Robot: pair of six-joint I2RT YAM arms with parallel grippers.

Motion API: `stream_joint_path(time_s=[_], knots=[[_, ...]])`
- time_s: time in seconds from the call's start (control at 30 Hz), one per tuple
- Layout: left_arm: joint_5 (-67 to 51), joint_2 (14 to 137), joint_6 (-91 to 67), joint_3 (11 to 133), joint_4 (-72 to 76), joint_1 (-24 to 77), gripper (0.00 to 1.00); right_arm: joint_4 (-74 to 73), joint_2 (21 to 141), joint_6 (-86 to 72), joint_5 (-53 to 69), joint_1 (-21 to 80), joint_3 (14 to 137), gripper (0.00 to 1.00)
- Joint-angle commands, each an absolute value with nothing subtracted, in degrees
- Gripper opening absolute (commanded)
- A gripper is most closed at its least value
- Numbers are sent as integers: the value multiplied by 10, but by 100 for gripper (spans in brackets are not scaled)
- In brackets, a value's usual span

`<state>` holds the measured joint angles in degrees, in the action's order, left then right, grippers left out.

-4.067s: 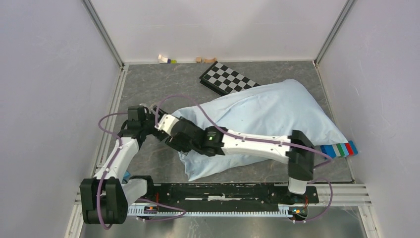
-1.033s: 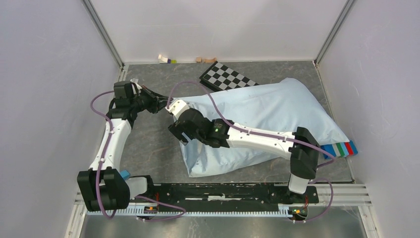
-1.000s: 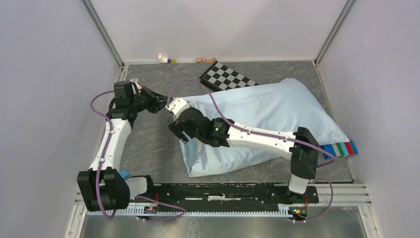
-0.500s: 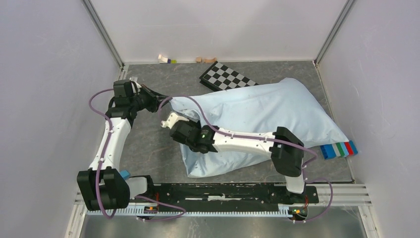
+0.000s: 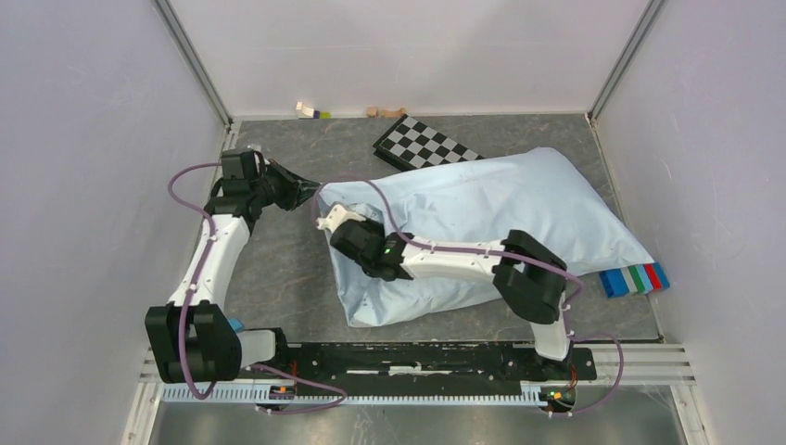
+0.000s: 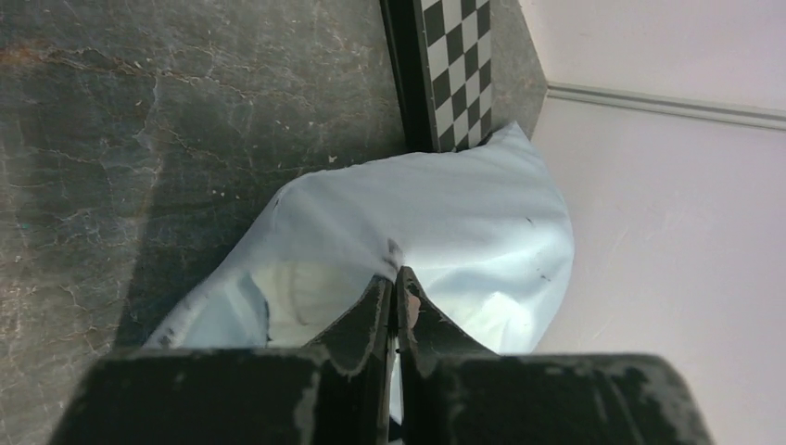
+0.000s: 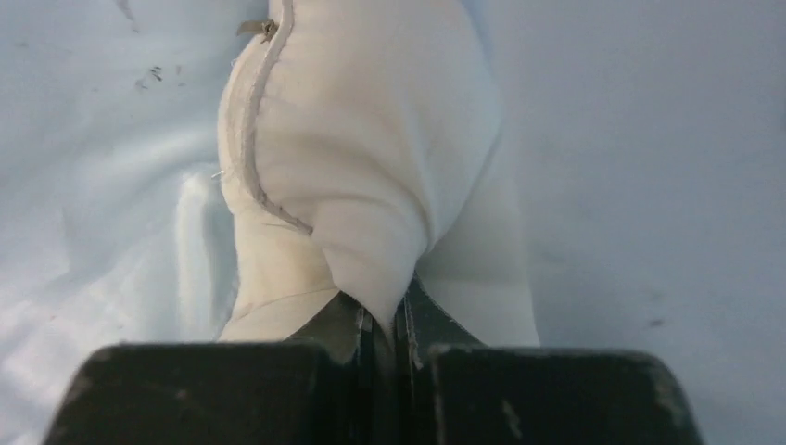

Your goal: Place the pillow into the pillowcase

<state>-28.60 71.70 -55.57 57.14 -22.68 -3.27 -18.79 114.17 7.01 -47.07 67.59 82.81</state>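
Pillowcase (image 5: 519, 199): pale blue, wrinkled, bulging, on grey marbled surface (image 5: 287, 278); left edge pinched in left tool (image 6: 394, 295). Pillow (image 7: 361, 139): cream, seamed, fold clamped in right tool (image 7: 382, 320), blue fabric around it. Checkerboard panel (image 5: 426, 148) near back wall (image 5: 408, 46).

Ahead of left gripper (image 6: 393, 280): pillowcase (image 6: 445, 213), then checkerboard panel (image 6: 454, 65).
Its left: open table (image 6: 139, 139).
Ahead of right gripper (image 7: 383, 320): pillow (image 7: 361, 139).

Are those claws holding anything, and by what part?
The left gripper pinches the pillowcase by its far-left corner; right gripper pinches a fold of the pillow beside its seam.
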Motion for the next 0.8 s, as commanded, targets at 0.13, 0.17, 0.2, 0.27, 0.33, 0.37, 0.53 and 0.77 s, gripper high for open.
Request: stream_joint_path(time_s=[0.13,0.17,0.2,0.27,0.33,0.37,0.53,0.77], knots=[[-189,709,-495,542,-221,31,50,-125,977,-38,-325,633,745,0],[-178,697,-494,530,-222,36,54,-117,965,-44,-323,632,738,0],[-168,684,-493,516,-226,40,58,-112,955,-49,-318,631,728,0],[-144,646,-492,491,-236,54,58,-93,936,-60,-312,631,707,0],[-107,604,-489,464,-254,79,56,-71,915,-71,-308,631,686,0],[-94,587,-491,448,-262,91,55,-59,908,-74,-304,631,672,0],[-55,532,-526,374,-256,165,42,16,862,-86,-301,631,611,0],[-6,538,-576,330,-207,273,37,129,813,-85,-267,640,522,0]])
